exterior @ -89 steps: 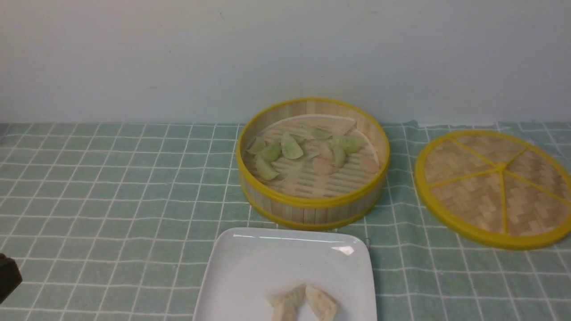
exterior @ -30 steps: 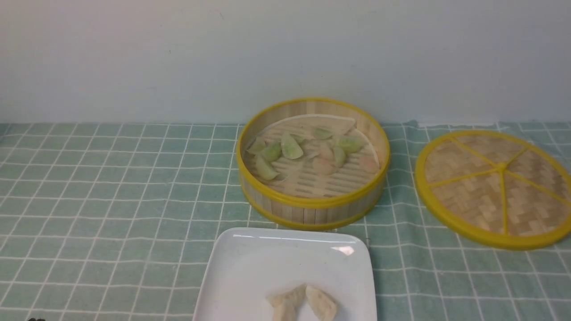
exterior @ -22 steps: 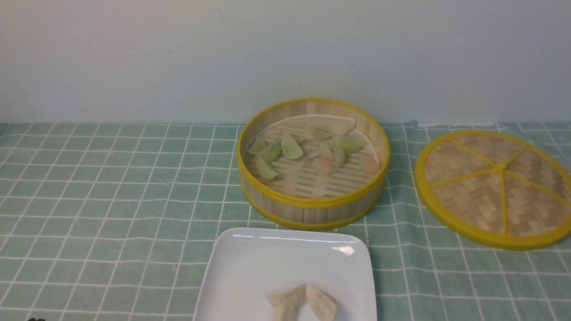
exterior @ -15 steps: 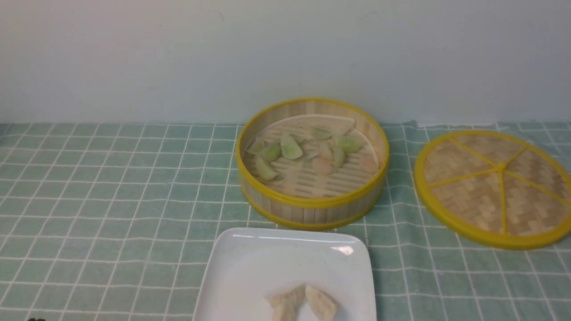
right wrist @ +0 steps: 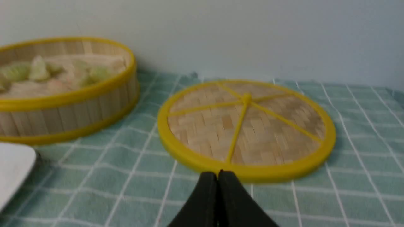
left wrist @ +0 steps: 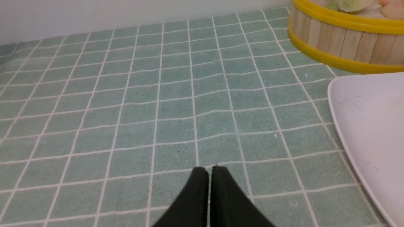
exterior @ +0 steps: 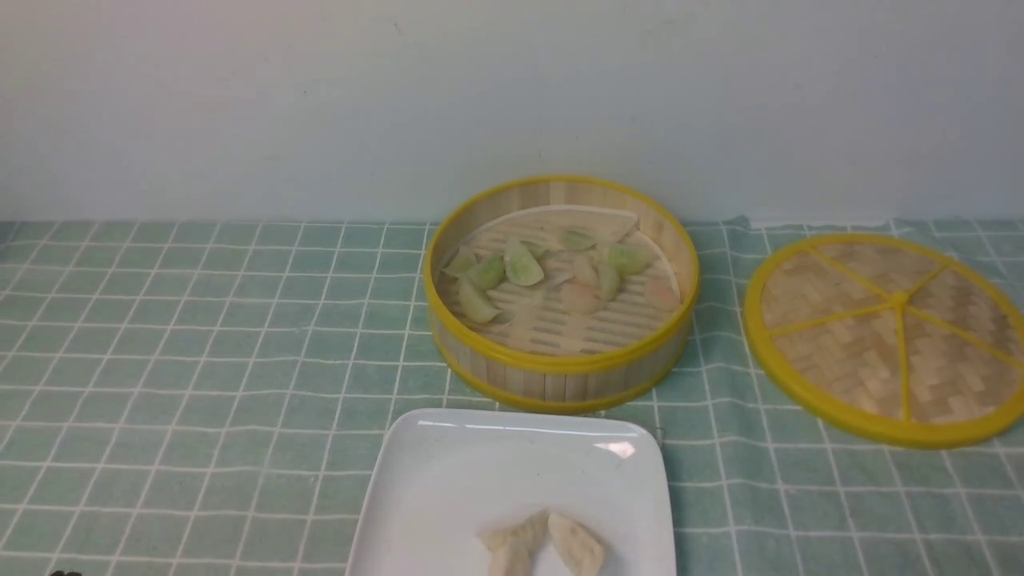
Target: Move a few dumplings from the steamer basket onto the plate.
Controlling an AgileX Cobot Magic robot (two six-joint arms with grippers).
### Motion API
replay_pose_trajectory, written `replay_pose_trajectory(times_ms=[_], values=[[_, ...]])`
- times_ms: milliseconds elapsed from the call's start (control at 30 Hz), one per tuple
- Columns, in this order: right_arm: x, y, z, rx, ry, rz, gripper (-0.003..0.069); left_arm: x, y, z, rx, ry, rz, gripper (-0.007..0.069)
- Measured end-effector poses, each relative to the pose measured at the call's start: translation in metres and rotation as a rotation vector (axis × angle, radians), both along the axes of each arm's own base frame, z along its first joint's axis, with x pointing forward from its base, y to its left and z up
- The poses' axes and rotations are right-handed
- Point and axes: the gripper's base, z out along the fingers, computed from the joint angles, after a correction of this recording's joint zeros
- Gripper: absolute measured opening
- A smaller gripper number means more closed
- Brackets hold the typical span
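One steamer basket, one plate, one lid

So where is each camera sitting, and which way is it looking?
Front view: sits between the arms, looking forward over the plate to the steamer basket and the woven lid by the wall; hardly any of the robot shows.
Left wrist view: on the left arm, low over the green cloth; its shut left gripper shows.
Right wrist view: on the right arm, facing the lid; its shut right gripper shows.
Shared: both wrist views catch the basket and a plate edge.
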Motion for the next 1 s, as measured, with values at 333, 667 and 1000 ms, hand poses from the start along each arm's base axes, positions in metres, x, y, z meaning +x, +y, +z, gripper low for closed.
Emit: replay_pose_trajectory(times_ms=[333,667,1000], values=[[0.0002,-0.0004,0.0005,-0.001,-0.009,-0.006,-0.0013,0.0000,0.0000,0.0001,0.000,-0.001,0.000,-0.0006],[0.0002,-0.0004,0.0005,0.001,-0.009,-0.007,-0.0013,0.0000,0.0000,0.0001,0.000,-0.001,0.000,-0.0006],[0.0002,-0.0004,0.0005,-0.001,-0.009,-0.007,-0.0013,0.0000,0.0000,0.0001,0.000,-0.001,0.000,-0.0006]])
